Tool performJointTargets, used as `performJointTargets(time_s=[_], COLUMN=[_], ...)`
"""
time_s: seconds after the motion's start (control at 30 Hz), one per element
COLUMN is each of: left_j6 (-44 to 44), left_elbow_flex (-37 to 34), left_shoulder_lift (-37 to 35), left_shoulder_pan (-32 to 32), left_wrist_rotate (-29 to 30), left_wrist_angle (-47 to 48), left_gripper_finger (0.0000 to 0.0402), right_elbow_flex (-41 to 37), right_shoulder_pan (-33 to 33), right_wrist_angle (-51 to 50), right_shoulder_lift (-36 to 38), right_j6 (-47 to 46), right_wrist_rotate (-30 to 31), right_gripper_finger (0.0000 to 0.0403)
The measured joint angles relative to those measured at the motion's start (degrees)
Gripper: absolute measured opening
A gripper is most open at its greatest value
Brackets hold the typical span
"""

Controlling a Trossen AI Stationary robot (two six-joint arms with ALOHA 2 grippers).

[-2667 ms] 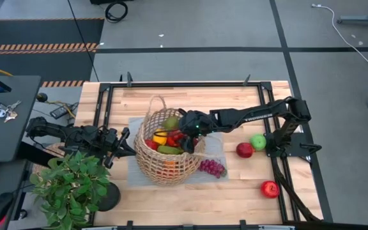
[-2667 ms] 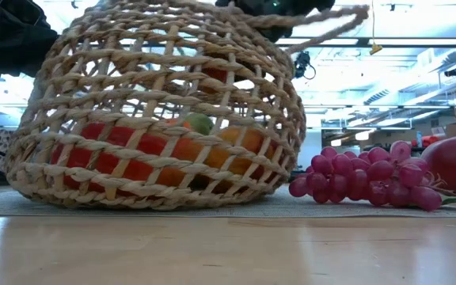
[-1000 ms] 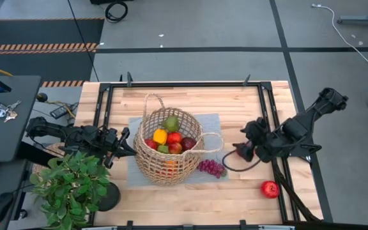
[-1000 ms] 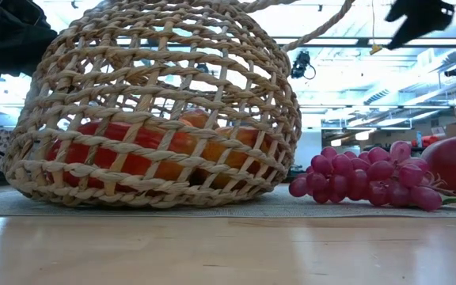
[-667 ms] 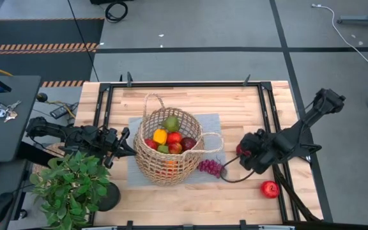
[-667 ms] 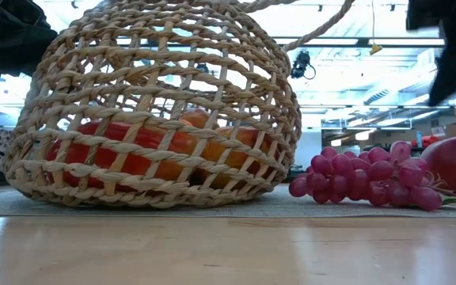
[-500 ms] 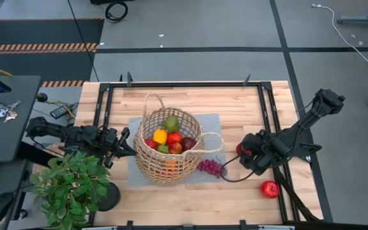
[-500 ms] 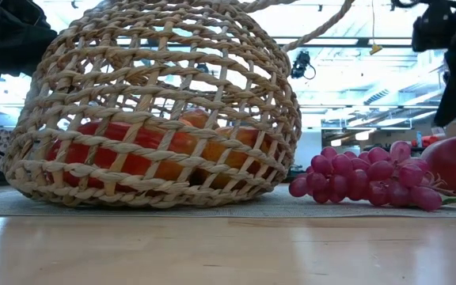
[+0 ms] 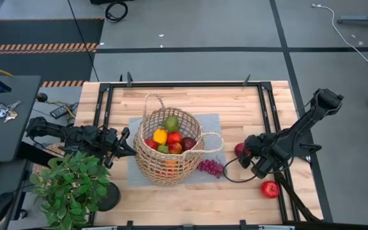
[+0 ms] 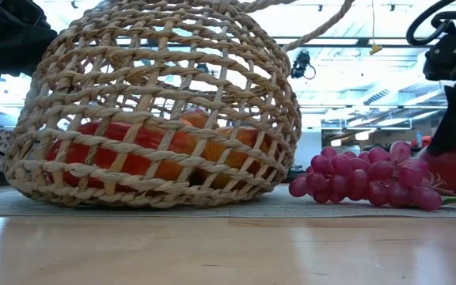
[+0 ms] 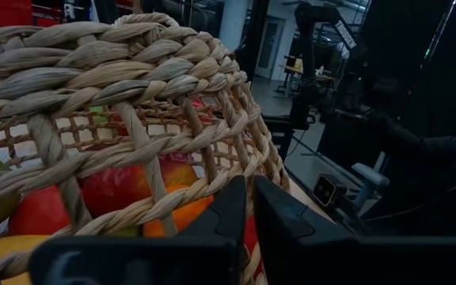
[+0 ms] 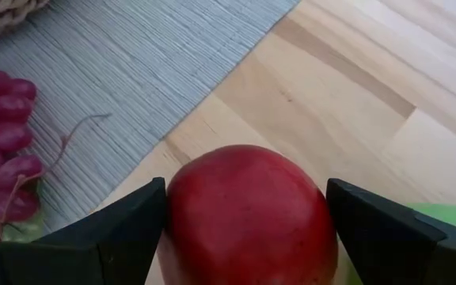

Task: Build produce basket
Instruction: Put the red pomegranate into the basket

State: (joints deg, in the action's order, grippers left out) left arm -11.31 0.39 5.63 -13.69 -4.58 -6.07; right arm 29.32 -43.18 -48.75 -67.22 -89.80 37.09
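A red apple (image 12: 248,214) beside the basket (image 9: 168,150) is straddled by the spread right gripper (image 12: 248,226); a centred, gentle squeeze is advised.

Apart from markings on the arms, no text, label, brand, number or sign can be read in any of the views. Nothing is printed on the basket (image 9: 168,148), the fruit or the grey mat (image 9: 214,124) under them. The arms carry white markings that can be made out.
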Motion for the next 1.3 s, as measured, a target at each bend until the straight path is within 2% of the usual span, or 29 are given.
performJointTargets(time_s=[0.4,0.53,0.87,1.3], left_j6=[0.04,0.04,0.04,0.02], left_elbow_flex=[0.01,-0.01,-0.01,0.01], left_shoulder_lift=[-0.02,0.00,-0.02,-0.02], left_shoulder_pan=[0.00,0.00,0.00,0.00], left_wrist_rotate=[0.00,0.00,0.00,0.00], left_wrist_angle=[0.00,0.00,0.00,0.00], left_gripper_finger=[0.0029,0.0035,0.0028,0.0030], right_elbow_flex=[-0.70,-0.70,-0.85,-0.76], right_shoulder_pan=[0.00,0.02,2.42,2.71], right_wrist_angle=[5.93,9.29,9.04,9.13], right_shoulder_lift=[-0.98,-1.02,-1.14,-1.07], right_j6=[0.09,3.18,5.67,5.99], right_wrist_rotate=[1.10,0.83,-3.12,-3.88], right_gripper_finger=[0.0348,0.0350,0.0397,0.0350])
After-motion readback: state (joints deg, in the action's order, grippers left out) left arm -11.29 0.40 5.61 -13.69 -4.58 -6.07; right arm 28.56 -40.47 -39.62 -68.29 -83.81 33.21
